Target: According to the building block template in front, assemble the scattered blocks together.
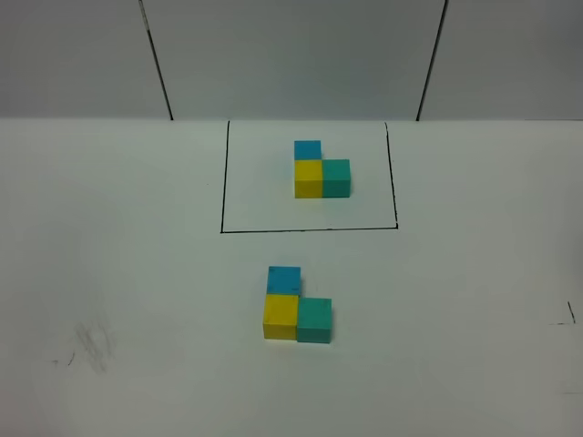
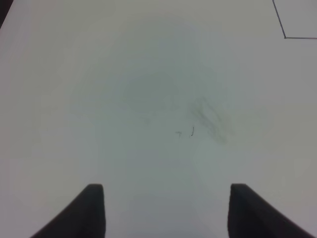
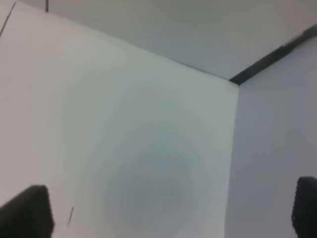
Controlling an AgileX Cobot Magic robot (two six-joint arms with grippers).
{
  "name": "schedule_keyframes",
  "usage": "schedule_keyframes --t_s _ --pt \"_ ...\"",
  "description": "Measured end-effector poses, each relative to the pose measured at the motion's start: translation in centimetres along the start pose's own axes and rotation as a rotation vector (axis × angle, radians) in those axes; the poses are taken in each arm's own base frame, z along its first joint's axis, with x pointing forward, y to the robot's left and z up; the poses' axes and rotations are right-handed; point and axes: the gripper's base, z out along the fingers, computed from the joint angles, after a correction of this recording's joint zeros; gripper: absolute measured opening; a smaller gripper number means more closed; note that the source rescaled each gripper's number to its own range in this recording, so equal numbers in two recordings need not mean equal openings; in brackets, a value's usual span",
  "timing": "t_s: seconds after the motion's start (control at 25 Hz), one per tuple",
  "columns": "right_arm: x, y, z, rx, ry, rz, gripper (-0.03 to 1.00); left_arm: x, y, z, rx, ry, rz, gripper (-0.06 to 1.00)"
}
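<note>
The building block template [image 1: 321, 171] stands at the back middle of the white table inside a thin black drawn rectangle [image 1: 223, 182]: blue cube behind yellow, teal-green to the yellow's right. In front of it, outside the frame, the scattered blocks sit pressed together in the same L: sky blue cube [image 1: 283, 279], yellow cube [image 1: 281, 316], teal-green cube [image 1: 314, 320]. Neither arm shows in the exterior high view. My left gripper [image 2: 166, 210] is open and empty over bare table. My right gripper [image 3: 171, 210] is open and empty near the table's right edge.
A corner of the black drawn rectangle [image 2: 286, 36] shows in the left wrist view. Faint smudges and pen marks [image 1: 91, 346] lie on the table at the front left. Grey wall panels with black seams [image 1: 157, 64] stand behind the table. The table's right edge [image 3: 233, 148] meets a side wall.
</note>
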Motion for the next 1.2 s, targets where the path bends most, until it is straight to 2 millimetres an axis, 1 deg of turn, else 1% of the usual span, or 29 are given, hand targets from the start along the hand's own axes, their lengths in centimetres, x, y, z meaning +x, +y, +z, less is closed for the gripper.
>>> schedule_keyframes --t_s 0.04,0.16,0.2,0.28,0.32,0.4,0.44,0.56,0.68,0.76,0.88,1.08,1.2 --pt "1.1 0.4 -0.7 -0.001 0.002 0.007 0.96 0.0 0.0 0.0 0.000 0.000 0.000 0.20" --pt "4.6 1.8 -4.3 0.013 -0.076 0.031 0.94 0.0 0.0 0.0 0.000 0.000 0.000 0.20" --pt "5.7 2.3 -5.0 0.016 -0.107 0.036 0.93 0.0 0.0 0.0 0.000 0.000 0.000 0.20" --pt "8.2 3.4 -7.4 0.036 -0.215 0.050 0.93 0.0 0.0 0.0 0.000 0.000 0.000 0.20" --pt "9.4 4.0 -8.0 0.043 -0.256 0.056 0.93 0.0 0.0 0.0 0.000 0.000 0.000 0.20" --pt "12.3 5.3 -10.1 0.063 -0.365 0.071 0.93 0.0 0.0 0.0 0.000 0.001 0.000 0.20" --pt "13.7 6.1 -10.7 0.064 -0.407 0.079 0.93 0.0 0.0 0.0 0.000 0.001 0.000 0.20" --pt "17.0 7.9 -10.9 0.040 -0.472 0.089 0.93 0.0 0.0 0.0 0.000 0.001 0.000 0.20" --pt "19.4 9.1 -9.8 -0.022 -0.491 0.087 0.93 0.0 0.0 0.0 0.000 0.001 0.000 0.20" --pt "20.5 9.7 -9.0 -0.070 -0.488 0.089 0.93 0.0 0.0 0.0 0.000 0.001 0.000 0.20" --pt "21.8 10.4 -8.2 -0.109 -0.463 0.102 0.92 0.0 0.0 0.0 0.000 0.001 0.000 0.20" --pt "24.1 11.4 -7.2 -0.120 -0.447 0.115 0.91 0.0 0.0 0.0 0.000 0.001 0.000 0.20" --pt "25.8 12.2 -6.0 -0.126 -0.440 0.135 0.90 0.0 0.0 0.0 0.000 0.001 0.000 0.20"
